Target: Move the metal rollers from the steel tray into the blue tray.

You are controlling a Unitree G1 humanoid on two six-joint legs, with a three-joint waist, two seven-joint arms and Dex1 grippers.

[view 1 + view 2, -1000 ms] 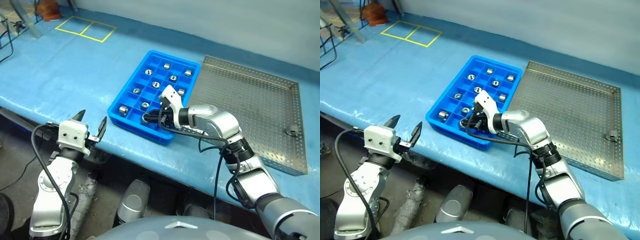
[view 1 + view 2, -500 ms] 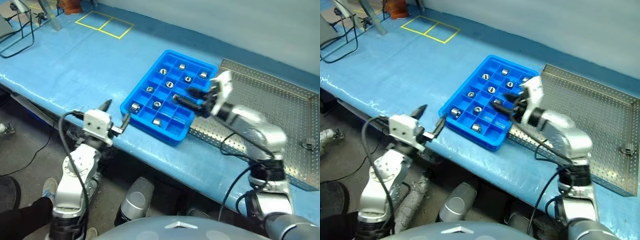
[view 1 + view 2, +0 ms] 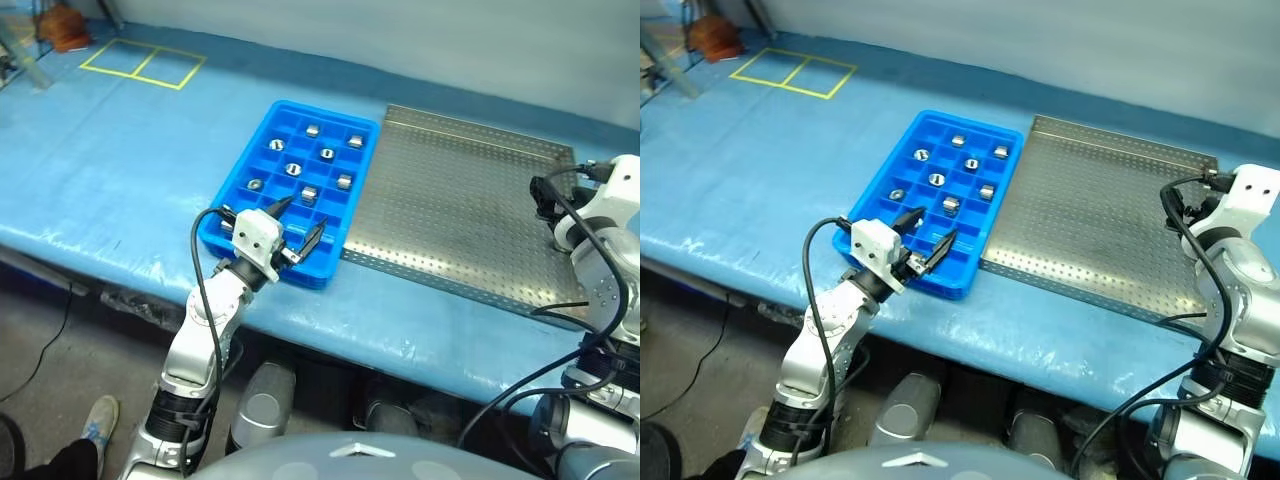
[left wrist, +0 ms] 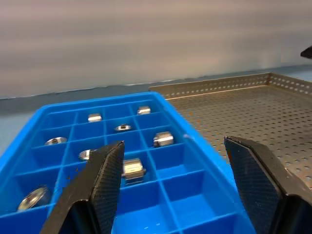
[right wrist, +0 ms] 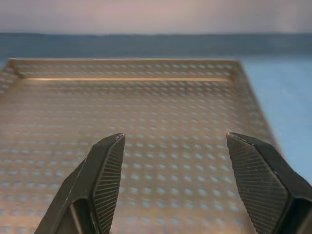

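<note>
The blue tray [image 3: 262,165] lies left of the steel tray [image 3: 460,210], long sides touching. Several metal rollers [image 3: 327,154] sit one to a compartment; the left wrist view shows some of these rollers [image 4: 163,139] close up. My left gripper [image 3: 300,220] hovers open over the blue tray's [image 4: 175,195] near end, its gap [image 4: 174,144] empty. My right gripper [image 3: 545,200] stands open at the steel tray's right edge, above the perforated base [image 5: 161,112], nothing between its fingers [image 5: 109,161]. The right arm hides part of that edge.
Both trays rest on a table with a blue covering [image 3: 120,170]. Yellow tape squares [image 3: 140,63] mark its far left. A pale wall [image 3: 420,35] runs behind the table. The table's front edge is just below the blue tray.
My right gripper left the blue tray, opened, and swung right across the steel tray to its right edge. My left gripper moved right to the blue tray's near end. The camera view shifted too.
</note>
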